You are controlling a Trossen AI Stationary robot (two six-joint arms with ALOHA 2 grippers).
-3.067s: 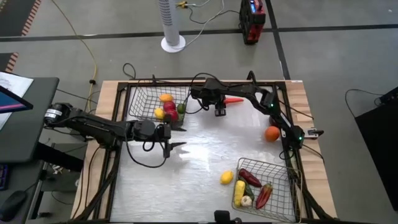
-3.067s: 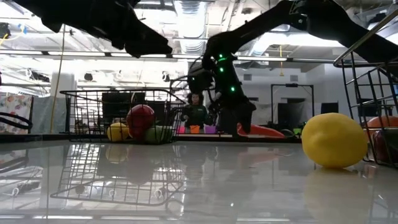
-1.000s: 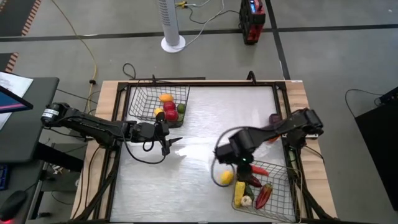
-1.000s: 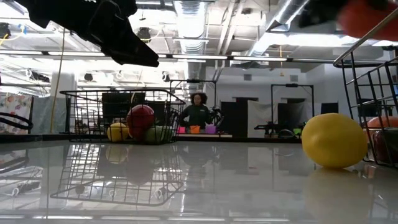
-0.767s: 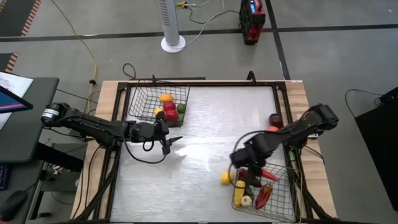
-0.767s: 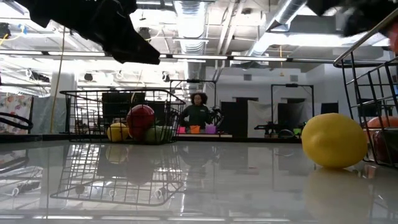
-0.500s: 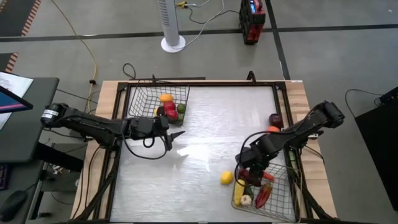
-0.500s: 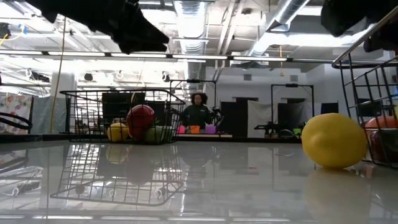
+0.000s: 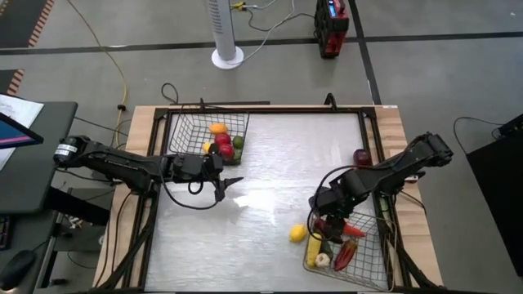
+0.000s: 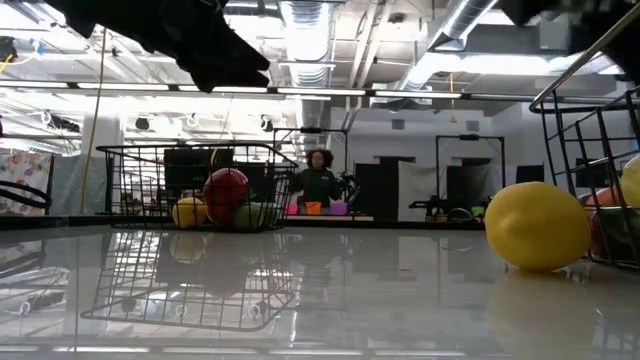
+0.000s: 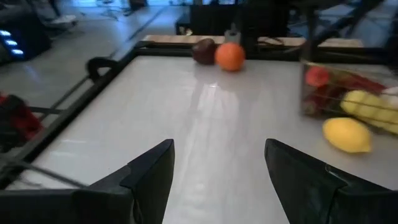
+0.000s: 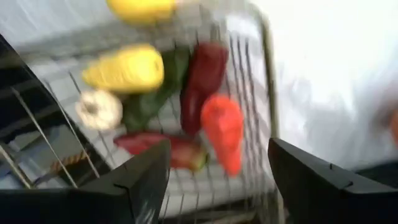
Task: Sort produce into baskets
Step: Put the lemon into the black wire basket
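My right gripper [image 9: 324, 219] hangs open over the near-right wire basket [image 9: 369, 263]. In the right wrist view [image 12: 219, 146] a red-orange carrot [image 12: 222, 129] lies in this basket below the fingers, beside a yellow corn cob [image 12: 127, 68], a garlic [image 12: 98, 109], green and dark red long pieces and a red chili. A lemon [image 9: 297, 233] rests on the table just left of this basket. My left gripper [image 9: 230, 181] hovers open and empty next to the far-left basket [image 9: 189, 135], which holds round fruits. An orange [image 11: 230, 56] and a dark red fruit [image 9: 362, 157] sit at the table's right edge.
The lemon shows large in the low view [image 10: 535, 225], beside the near-right basket's wall [image 10: 600, 120]. Bare white tabletop [image 9: 270, 171] lies between the two baskets. A person stands far off in the room [image 10: 318, 175].
My right gripper has gone toward the table's near-right corner with the red-orange carrot and up over the near-right basket. The carrot now lies in that basket, apart from the fingers. The basket has shifted a little.
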